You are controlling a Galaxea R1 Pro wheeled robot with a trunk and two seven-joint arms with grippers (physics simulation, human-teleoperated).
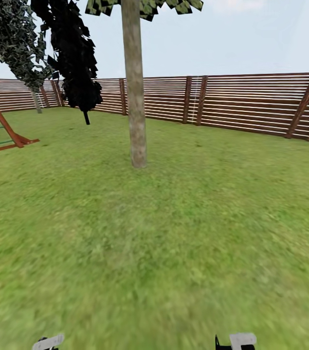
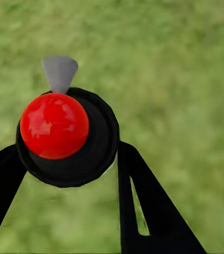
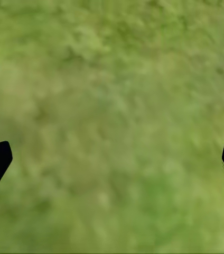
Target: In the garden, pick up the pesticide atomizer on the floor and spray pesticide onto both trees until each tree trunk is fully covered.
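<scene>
Left pincer [image 2: 70, 159] grips my pesticide atomizer [image 2: 64, 137], red-capped, round its black body | right pincer [image 3: 112, 159] wide, holding nothing, over lawn [image 1: 183, 253] | tree trunk [image 1: 136, 97] ahead | atomizer likely light, rigid, smooth; I'd hold mid-body

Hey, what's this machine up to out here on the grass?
It's a two-armed robot in a fenced garden, carrying a pesticide atomizer with a red top, clamped in its left end effector. Its right end effector is open with nothing in it, just lawn beneath. A tree trunk stands ahead across the grass with the wooden fence behind it. The robot is not yet close to the trunk, and no spraying is visible.
</scene>
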